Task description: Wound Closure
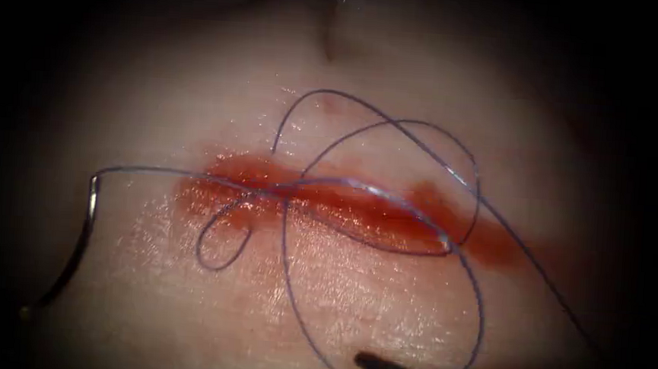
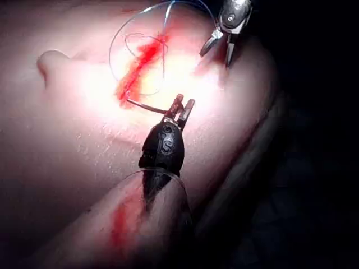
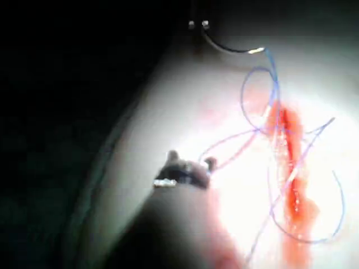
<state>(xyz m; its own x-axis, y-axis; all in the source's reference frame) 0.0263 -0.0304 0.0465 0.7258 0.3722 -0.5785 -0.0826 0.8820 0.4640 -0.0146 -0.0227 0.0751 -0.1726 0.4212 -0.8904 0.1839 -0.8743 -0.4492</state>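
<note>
The cut (image 1: 358,209) lies across the tissue (image 1: 185,290), wet with red fluid. The curved needle (image 1: 82,238) hangs free of the tissue, left of the cut's left end. My left tool (image 2: 184,102) is shut on the needle (image 2: 147,106) near its pointed end. The other end carries the blue thread (image 1: 394,124), which runs along the cut and lies in loose loops over it. My right tool (image 1: 368,361) sits below the cut, near a thread loop. Its jaws (image 2: 216,58) stand open and hold nothing. The right wrist view shows the right tool (image 3: 191,158) and, farther off, the needle (image 3: 230,49).
The thread goes into the tissue just above the cut. One strand (image 1: 551,289) runs off toward the lower right. A fold in the tissue (image 1: 326,39) shows at the far edge.
</note>
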